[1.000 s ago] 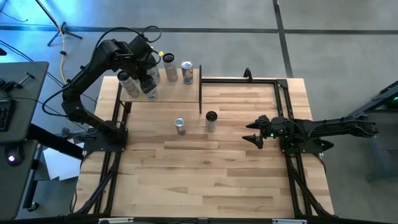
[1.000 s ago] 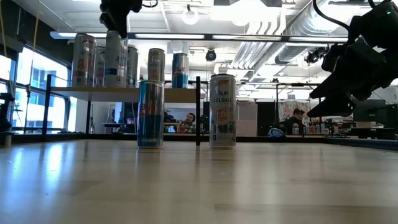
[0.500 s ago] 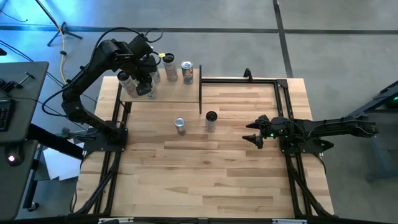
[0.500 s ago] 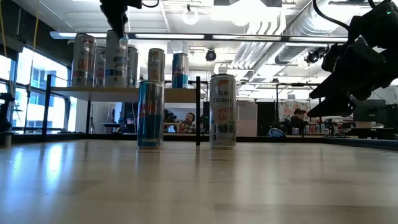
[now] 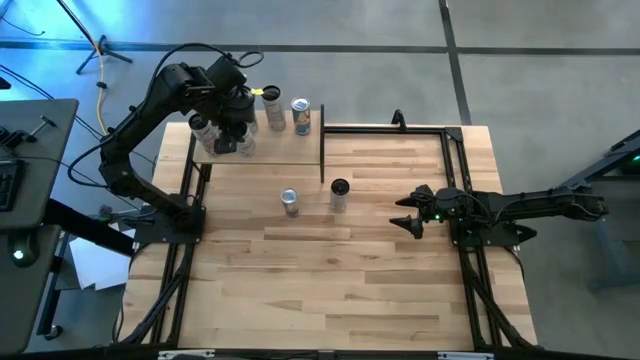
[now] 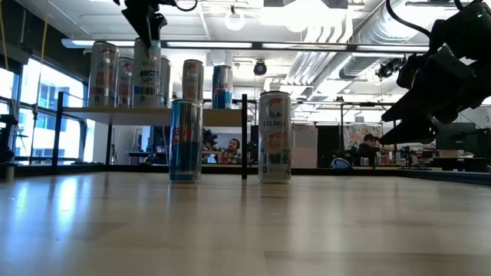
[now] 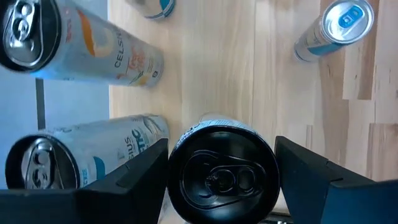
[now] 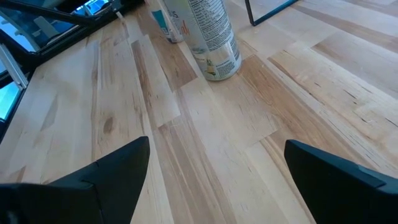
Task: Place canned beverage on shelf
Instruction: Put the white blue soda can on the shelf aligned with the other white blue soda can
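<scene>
The shelf (image 5: 282, 152) is a pale board on thin black posts at the table's far left, and several cans stand on it (image 6: 192, 80). My left gripper (image 6: 148, 31) hangs over the shelf's left part, shut on a white canned beverage (image 6: 147, 73) with a black top (image 7: 222, 177). On the tabletop in front of the shelf stand a blue can (image 5: 290, 202) and a black-topped can (image 5: 339, 193). My right gripper (image 5: 405, 216) waits open, low over the table's right half. My left gripper pinches the can just below its top rim (image 7: 177, 163), one finger (image 7: 134, 177) on either side. The fingers come from above, pointing steeply down. The can is upright below them, its base (image 6: 146, 104) at the level of the shelf board.
A bare black frame (image 5: 390, 127) with an upright post (image 5: 321, 150) borders the shelf on the right. Other cans (image 7: 93, 50) (image 7: 68, 155) stand close beside the held one. The table's near half (image 5: 330, 290) is bare planks.
My left gripper has rolled about the line that it points along, staying over the same spot. The can has turned with it about its upright axis, and its printed label now faces the low view. The jaws have kept the same gap.
</scene>
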{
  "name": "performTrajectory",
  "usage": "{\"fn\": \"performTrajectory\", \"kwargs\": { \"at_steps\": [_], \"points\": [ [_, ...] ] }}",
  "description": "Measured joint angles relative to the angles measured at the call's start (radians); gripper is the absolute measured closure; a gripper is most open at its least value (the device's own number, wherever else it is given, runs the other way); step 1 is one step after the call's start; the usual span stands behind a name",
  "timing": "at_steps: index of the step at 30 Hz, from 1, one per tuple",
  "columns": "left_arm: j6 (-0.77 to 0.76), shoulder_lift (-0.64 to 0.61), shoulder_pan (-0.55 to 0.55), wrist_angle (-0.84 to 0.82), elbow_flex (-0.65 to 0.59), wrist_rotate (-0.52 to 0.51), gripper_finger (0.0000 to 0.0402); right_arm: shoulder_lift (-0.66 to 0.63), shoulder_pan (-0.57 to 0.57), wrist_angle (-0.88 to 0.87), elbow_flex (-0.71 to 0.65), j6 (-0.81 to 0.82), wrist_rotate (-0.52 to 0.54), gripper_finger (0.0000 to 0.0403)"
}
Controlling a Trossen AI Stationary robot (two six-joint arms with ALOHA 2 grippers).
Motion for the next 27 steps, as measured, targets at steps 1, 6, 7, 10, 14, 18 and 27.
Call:
{"fn": "performTrajectory", "kwargs": {
  "at_steps": [1,6,7,10,14,18,27],
  "points": [
    [0.010,0.000,0.000,0.000,0.000,0.006,0.0167,0.000,0.000,0.000,0.000,0.000,0.000,0.0043],
    [0.026,0.000,0.000,0.000,0.000,0.041,0.0167,0.000,0.000,0.000,0.000,0.000,0.000,0.0043],
    [0.034,0.000,0.000,0.000,0.000,0.046,0.0167,0.000,0.000,0.000,0.000,0.000,0.000,0.0043],
    [0.091,0.000,0.000,-0.004,0.000,0.052,0.0167,0.000,0.000,0.000,0.000,0.000,-0.005,0.0043],
    [0.144,0.000,0.000,-0.014,0.000,0.054,0.0167,0.000,0.000,0.000,0.000,0.000,-0.005,0.0043],
    [0.148,0.000,0.000,-0.017,0.000,0.053,0.0167,0.000,0.000,0.000,0.000,0.000,-0.005,0.0043],
    [0.239,-0.006,0.000,-0.027,0.000,0.053,0.0167,0.000,0.000,0.000,0.000,0.000,-0.004,0.0043]
  ]
}}
